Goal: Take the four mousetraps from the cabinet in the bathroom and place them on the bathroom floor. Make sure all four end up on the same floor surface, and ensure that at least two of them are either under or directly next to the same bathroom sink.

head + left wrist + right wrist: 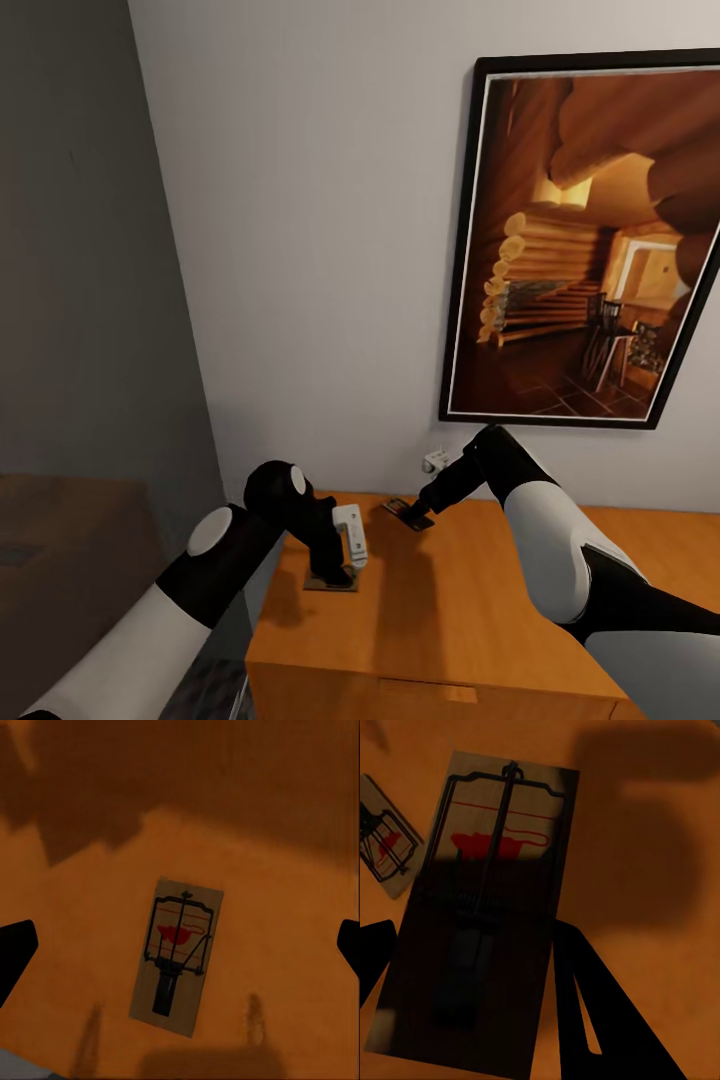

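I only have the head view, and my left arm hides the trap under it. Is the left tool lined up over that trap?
Observer: Yes. In the left wrist view the left trap lies flat on the cabinet top, midway between the open fingers of the left tool, touching neither.
Operator: And the right tool, does it have its trap?
Observer: It looks so. The right wrist view shows the right tool with a finger against each long edge of the right trap, whose wire side faces the camera.
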{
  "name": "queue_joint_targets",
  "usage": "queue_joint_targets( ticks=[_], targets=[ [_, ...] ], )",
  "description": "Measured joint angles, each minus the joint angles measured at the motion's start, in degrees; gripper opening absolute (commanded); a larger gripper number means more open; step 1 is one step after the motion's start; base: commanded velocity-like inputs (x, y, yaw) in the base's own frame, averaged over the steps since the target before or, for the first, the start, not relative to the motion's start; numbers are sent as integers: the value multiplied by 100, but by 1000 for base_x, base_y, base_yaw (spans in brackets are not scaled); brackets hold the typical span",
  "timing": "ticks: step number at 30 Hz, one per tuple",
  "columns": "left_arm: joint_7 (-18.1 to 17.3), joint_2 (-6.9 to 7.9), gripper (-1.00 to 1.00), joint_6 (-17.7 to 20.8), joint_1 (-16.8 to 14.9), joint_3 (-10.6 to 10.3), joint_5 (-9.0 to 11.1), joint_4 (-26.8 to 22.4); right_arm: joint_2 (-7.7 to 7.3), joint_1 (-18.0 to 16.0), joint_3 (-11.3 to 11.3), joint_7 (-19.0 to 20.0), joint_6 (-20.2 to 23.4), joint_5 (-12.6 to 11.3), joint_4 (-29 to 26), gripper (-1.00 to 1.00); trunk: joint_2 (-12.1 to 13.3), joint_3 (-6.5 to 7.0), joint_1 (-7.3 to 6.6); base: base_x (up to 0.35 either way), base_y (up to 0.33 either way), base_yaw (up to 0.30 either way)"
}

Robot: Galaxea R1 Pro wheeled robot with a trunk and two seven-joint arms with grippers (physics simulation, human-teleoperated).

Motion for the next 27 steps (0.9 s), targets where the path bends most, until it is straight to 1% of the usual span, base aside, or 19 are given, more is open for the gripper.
queue_joint_targets(
  ticks=[3,9,11,13,14,15,17,18,21,27],
  targets=[
    [7,-2,100,-11,0,-4,119,0,0,-3,0,0,0,0,-4,-100,-120,-54,66,0,0,0],
    [10,-4,100,-31,0,-5,182,90,0,-2,0,0,0,-1,2,-100,-361,-162,198,0,0,0],
    [10,-4,100,-111,2,0,180,176,0,-3,0,0,0,0,3,-100,-441,-198,242,0,0,0],
    [10,-2,100,-265,1,9,177,249,0,0,0,0,0,0,2,-100,-521,-233,286,0,0,0],
    [10,0,100,-367,0,29,175,279,0,1,0,0,0,0,2,-100,-523,-234,286,0,0,0],
    [10,1,100,-412,0,50,175,291,0,0,0,0,0,-1,3,-100,-523,-234,286,0,0,0],
    [10,3,100,-505,0,152,177,323,0,1,0,0,0,-2,0,-100,-523,-234,286,0,0,0],
    [10,4,100,-544,0,235,181,352,0,1,0,0,0,-5,1,-100,-523,-234,286,0,0,0],
    [13,5,100,-590,0,382,184,449,0,-2,0,0,0,-7,1,-100,-523,-234,286,0,0,0],
    [21,24,100,-703,0,535,179,652,0,-1,0,0,0,-2,2,-100,-523,-234,286,0,0,0]
  ],
)
